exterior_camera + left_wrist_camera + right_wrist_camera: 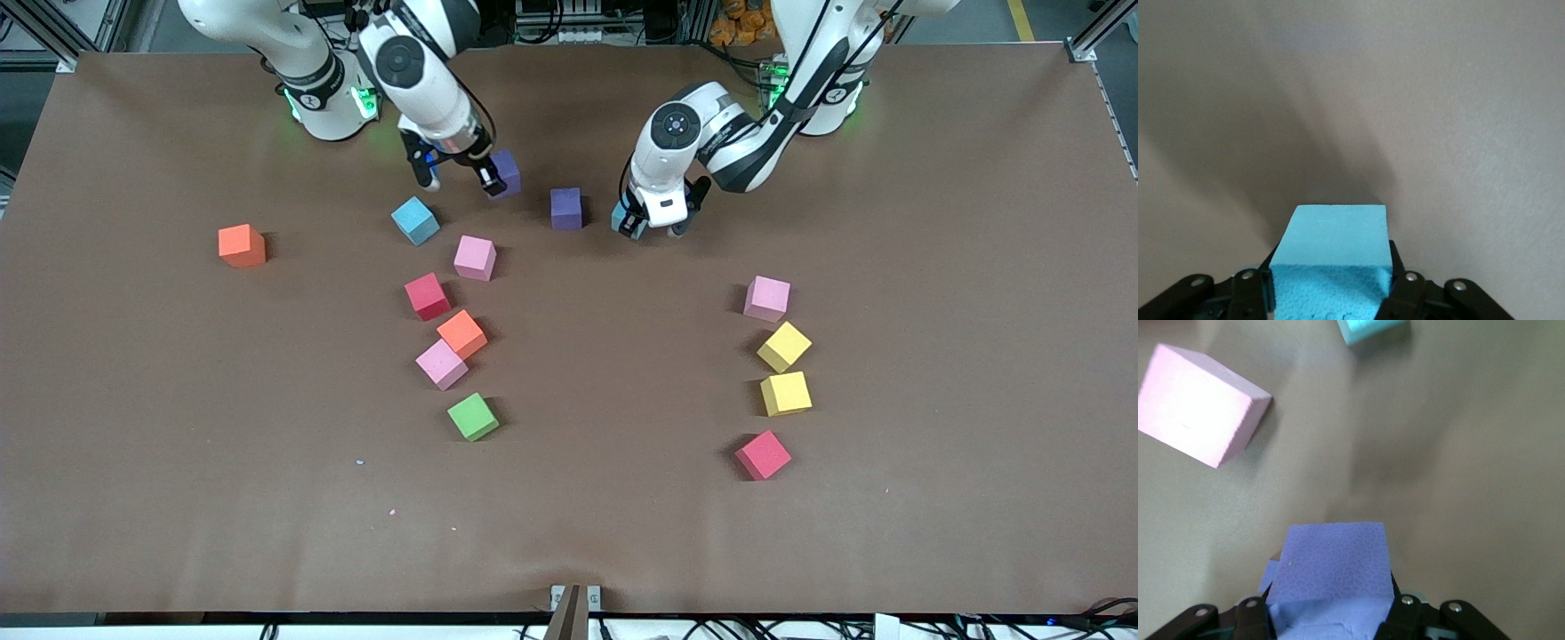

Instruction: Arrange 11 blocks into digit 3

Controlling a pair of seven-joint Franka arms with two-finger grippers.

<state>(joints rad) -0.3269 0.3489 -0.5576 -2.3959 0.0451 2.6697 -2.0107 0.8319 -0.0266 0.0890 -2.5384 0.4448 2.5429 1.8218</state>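
My left gripper (647,228) is closing on a light blue cube (625,220) low over the table beside a loose purple cube (565,208); its wrist view shows the cube (1338,233) between the fingers (1401,290). My right gripper (494,182) is shut on a second purple cube (508,167), seen in its wrist view (1331,567). Near it lie another light blue cube (415,220), a pink (475,258), red (428,296), orange (461,334) and pink cube (441,364). Toward the left arm's end lie pink (766,298), yellow (784,346), yellow (786,393) and red (763,454) cubes.
A green cube (472,416) lies nearer the front camera than the pink cube. A lone orange cube (242,245) sits toward the right arm's end. The right wrist view shows a pink cube (1201,403) and a light blue cube (1371,328) ahead.
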